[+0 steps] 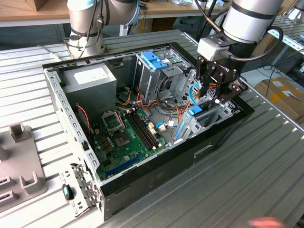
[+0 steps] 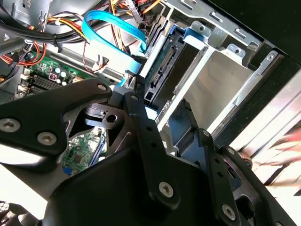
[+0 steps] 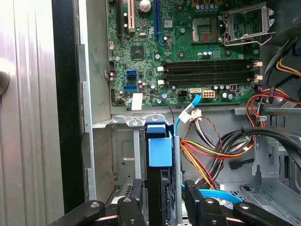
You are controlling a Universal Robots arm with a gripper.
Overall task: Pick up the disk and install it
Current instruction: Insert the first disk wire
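The gripper [image 3: 163, 184] is part open around the disk [image 3: 160, 155], probably stiff, heavyish and shock-fragile, at two opposite sides, edgewise in the drive bay [image 3: 123, 160].

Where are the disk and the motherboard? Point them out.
disk [image 3: 160, 151], first wrist view, on its blue rail end.
motherboard [image 3: 150, 70], first wrist view, on bare green board.

Dark disk [image 3: 160, 151], bright blue plastic rails. Matte black gripper [image 1: 213, 95] at the case's two o'clock in the exterior view. Silver-grey arm [image 1: 249, 19], black band. Green motherboard [image 1: 126, 137] at seven o'clock, black slots. Blue cage latch [image 1: 153, 59] at twelve o'clock. Orange, yellow, red, black wire bundle [image 3: 207, 155]. Light blue data cable [image 2: 113, 23]. Case [image 1: 156, 190] black outside, grey inside. Ribbed silver table [image 1: 256, 180].
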